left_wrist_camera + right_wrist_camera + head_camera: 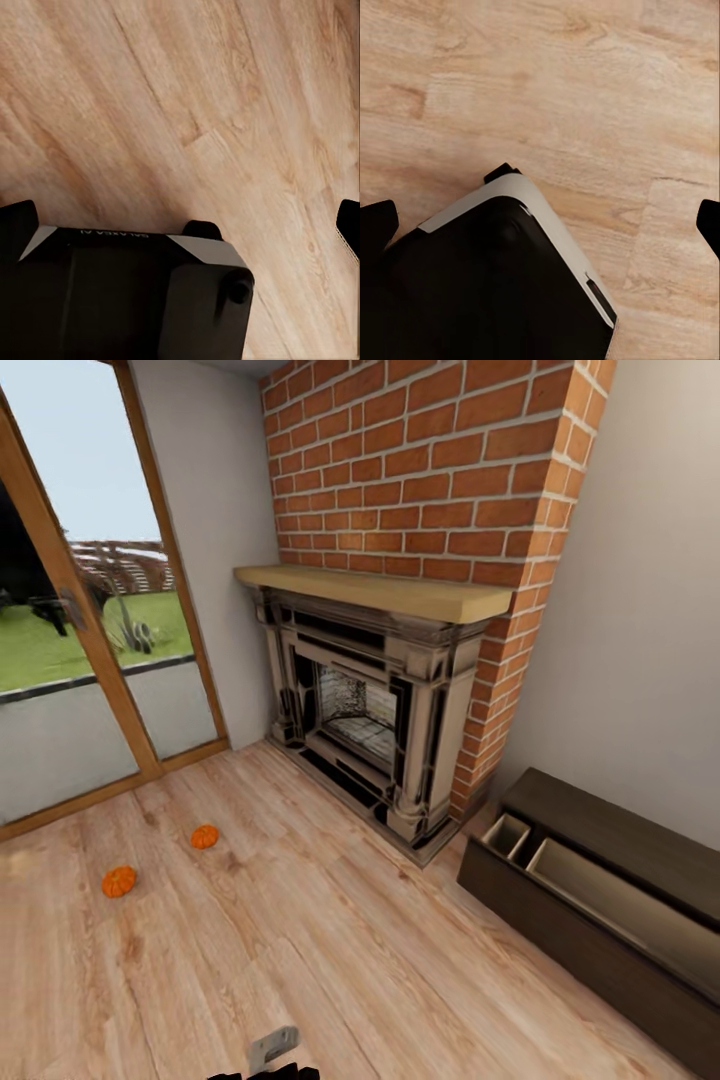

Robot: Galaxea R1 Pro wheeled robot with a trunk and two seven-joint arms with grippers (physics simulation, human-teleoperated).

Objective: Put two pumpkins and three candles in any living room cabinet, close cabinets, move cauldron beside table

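Both pumpkins (119,881) (205,837) lie on the floor (330,950) near the glass door, well apart from the open cabinet (600,905). Our jaws stand apart, empty. Round, they may roll from a careless pinch.

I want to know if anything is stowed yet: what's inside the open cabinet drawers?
The cabinet stands open, showing pale tan compartments with nothing visible in them. The front wall hides their floors. Both pumpkins lie on the floor.
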